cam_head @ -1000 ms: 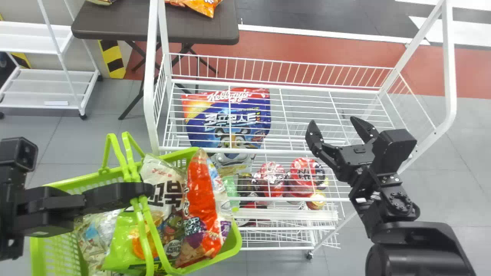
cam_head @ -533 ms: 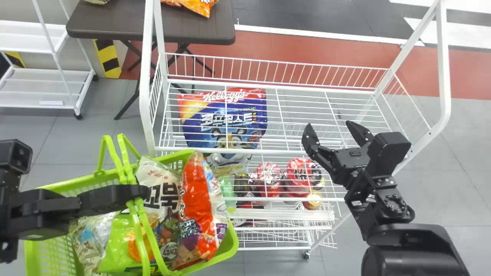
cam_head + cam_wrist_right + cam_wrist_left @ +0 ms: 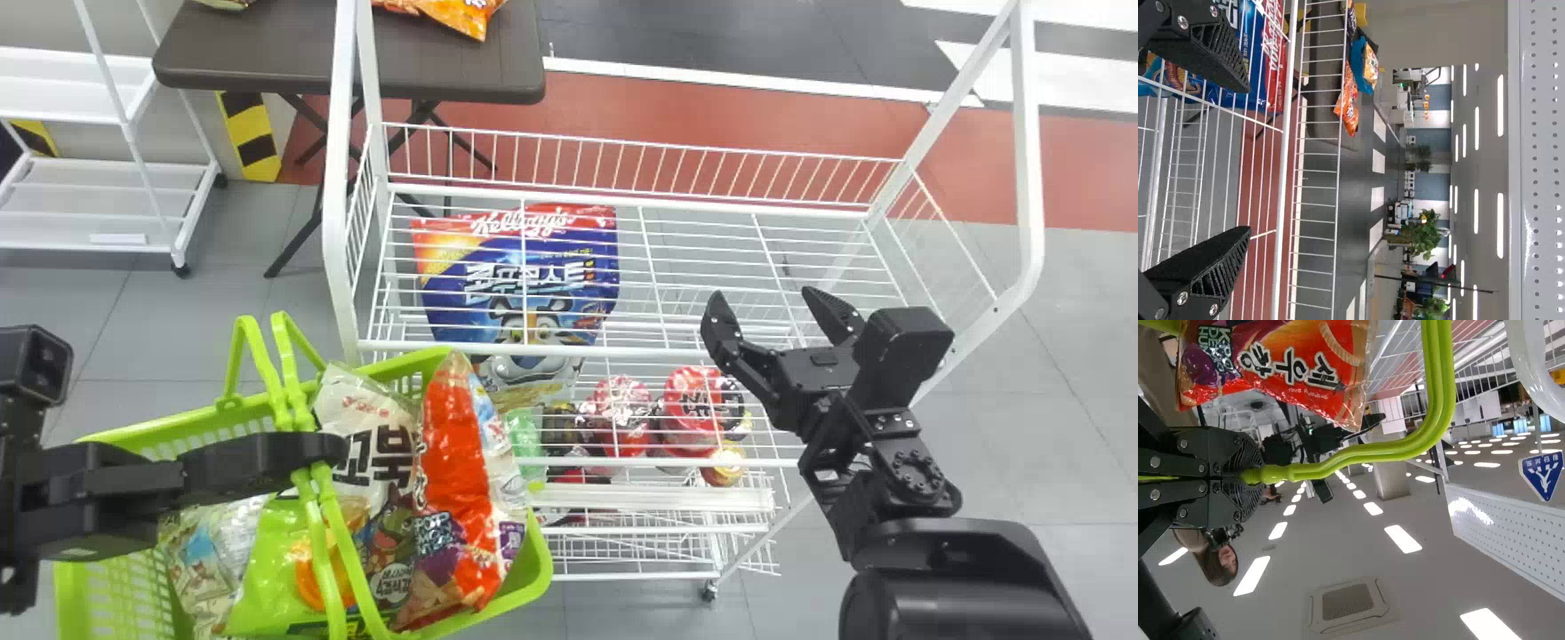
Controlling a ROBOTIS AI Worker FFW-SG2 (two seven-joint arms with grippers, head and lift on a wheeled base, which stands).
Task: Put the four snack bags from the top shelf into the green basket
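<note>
Honestly, left of the white rack (image 3: 658, 352), the weak point is the left fingers (image 3: 267, 452), clamped on the pair of green handles (image 3: 1405, 447). The whole load seems to depend on that one pinch, so smooth plastic could slide or twist if the arm jerked. Just in front of the rack's left end sits the green basket (image 3: 540, 569), with the snack bags inside: a pale one (image 3: 200, 560), a green one (image 3: 267, 551), a white one (image 3: 356, 400) and a red one (image 3: 455, 480) among them. The loading looks about done, I'd judge, though the overlap makes counting unsure. The red bag stands high near the rim; a tilt might tip it out, or a swing knock the basket against the rack. Over the rack's right end, the right fingers (image 3: 722, 329) are spread apart and hold nothing; drawn back too low, they could snag its wires.
</note>
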